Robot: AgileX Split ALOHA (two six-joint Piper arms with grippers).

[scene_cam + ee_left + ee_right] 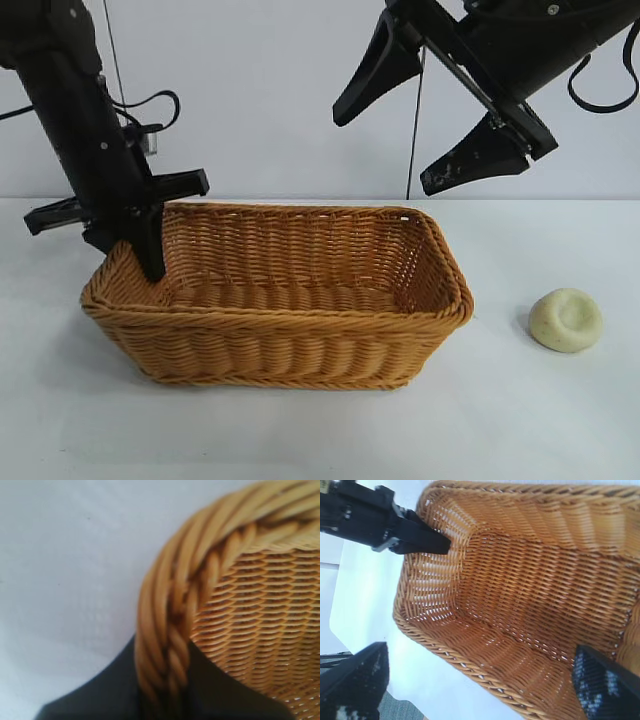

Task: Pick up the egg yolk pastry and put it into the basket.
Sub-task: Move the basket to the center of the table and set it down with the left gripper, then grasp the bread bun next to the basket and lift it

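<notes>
One basket (290, 300) stands on the white table (560, 420), taking up the middle of it and reaching toward the left side; it is woven wicker, orange-brown, with sloped walls and a braided rim, and nothing lies inside it. One egg yolk pastry (566, 319) sits on the table near the right edge, apart from the basket's right end wall, dimple upward, touched by neither arm. Two grippers are in view. The left gripper (150, 262) is down at the basket's back left corner, and its jaws straddle the braided rim there: in the left wrist view one dark finger lies outside the rim and the other inside, closed against the weave of the basket (240, 605), so it has hold of the basket's wall. The right wrist view shows the same grip from across the basket (530, 605), with the left gripper (437, 544) pinching the far corner. The right gripper (425, 140) hangs in the air above the basket's back right corner, its two fingers spread wide apart and holding nothing, well clear of the pastry below and to its right.
</notes>
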